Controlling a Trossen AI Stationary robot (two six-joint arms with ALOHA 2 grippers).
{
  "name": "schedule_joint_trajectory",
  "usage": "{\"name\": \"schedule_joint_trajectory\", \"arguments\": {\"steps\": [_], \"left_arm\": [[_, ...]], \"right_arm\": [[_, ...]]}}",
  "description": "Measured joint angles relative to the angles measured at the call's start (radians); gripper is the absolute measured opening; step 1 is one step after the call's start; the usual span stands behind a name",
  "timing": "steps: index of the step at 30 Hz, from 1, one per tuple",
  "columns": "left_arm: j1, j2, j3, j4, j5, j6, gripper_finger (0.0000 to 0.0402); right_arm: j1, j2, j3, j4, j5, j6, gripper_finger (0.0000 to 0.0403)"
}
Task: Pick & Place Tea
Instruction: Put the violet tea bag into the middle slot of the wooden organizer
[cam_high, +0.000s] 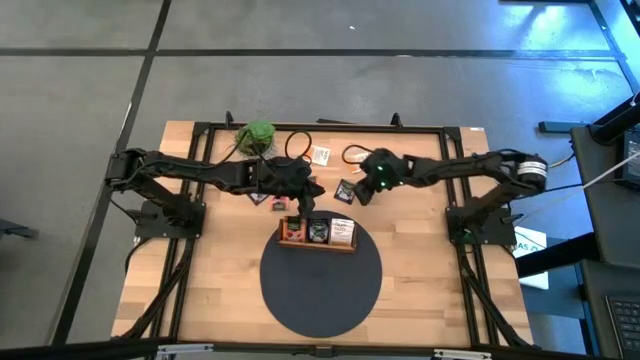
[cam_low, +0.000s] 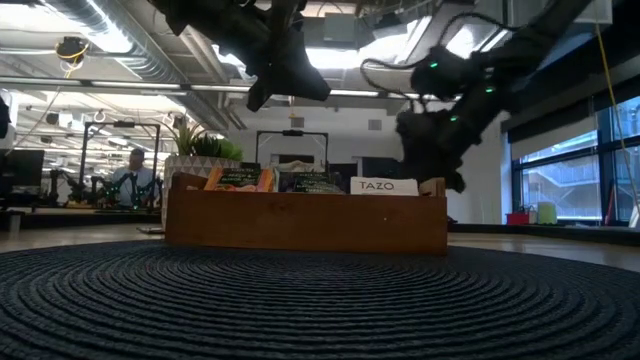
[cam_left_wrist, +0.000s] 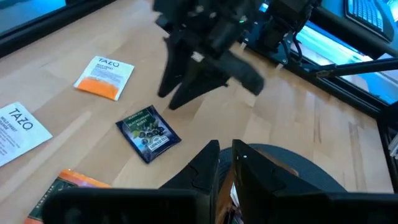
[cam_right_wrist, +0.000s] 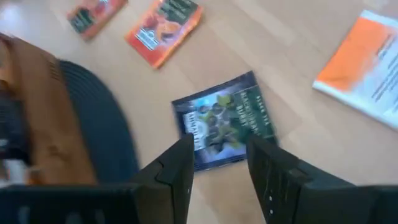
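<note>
Two pincers over the wooden bench (cam_high: 200, 290). Right pincer (cam_right_wrist: 217, 163) hangs with fingers spread above the dark blue-green square tea packet (cam_right_wrist: 225, 121), lying flat on bare wood just beside the round dark woven mat (cam_right_wrist: 102, 127), not yet touched. Looks like the approach step of a pick. Next: drop straight down, straddle the packet's edges, close. Left pincer (cam_left_wrist: 225, 163) is nearly closed above the brown wooden three-part tray (cam_high: 316, 243); can't tell if it grips anything. Other packets lie loose nearby.
</note>
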Motion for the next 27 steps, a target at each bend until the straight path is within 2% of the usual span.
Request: {"name": "schedule_joint_trajectory", "arguments": {"steps": [10, 19, 27], "left_arm": [[-0.001, 0.000, 0.000, 0.000, 0.018, 0.000, 0.0041], [-0.001, 0.000, 0.000, -0.008, 0.026, 0.002, 0.0040], [-0.001, 0.000, 0.000, -0.008, 0.026, 0.016, 0.0040]], "right_arm": [[-0.026, 0.242, 0.228, -0.222, 0.011, -0.139, 0.0147], [-0.026, 0.325, 0.271, -0.265, 0.050, -0.141, 0.0143], [-0.026, 0.327, 0.269, -0.290, 0.104, -0.191, 0.0075]]}}
